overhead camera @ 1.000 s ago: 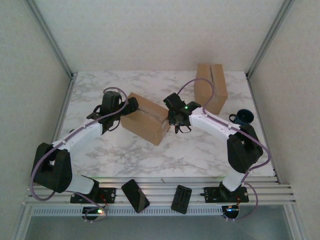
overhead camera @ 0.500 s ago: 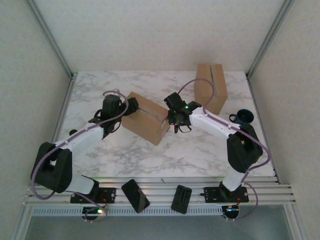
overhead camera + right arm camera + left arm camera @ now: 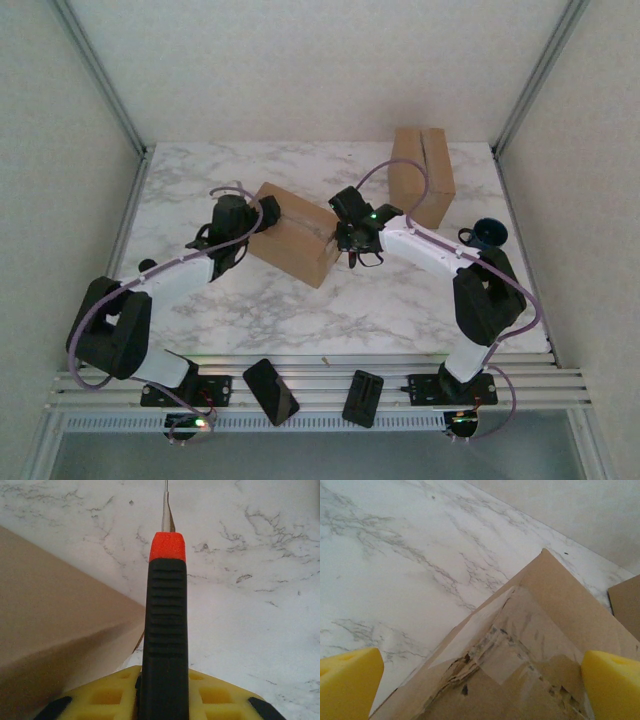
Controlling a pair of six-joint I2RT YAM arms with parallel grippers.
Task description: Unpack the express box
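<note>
A taped cardboard box (image 3: 295,238) was flanked by the left end effector (image 3: 264,213), spread wide and empty, and the right end effector (image 3: 352,243), clamped on a utility knife (image 3: 165,630).

The express box (image 3: 545,630) runs off the left wrist view's bottom and right edges. Both yellow pads (image 3: 347,680) are clipped at its bottom corners, and a second box (image 3: 626,605) is cut at the right. The knife (image 3: 165,645) handle passes the right wrist view's bottom edge, and its blade (image 3: 166,505) tip leaves the top. From above, the mug (image 3: 487,235) sits partly behind the right arm (image 3: 430,245).
</note>
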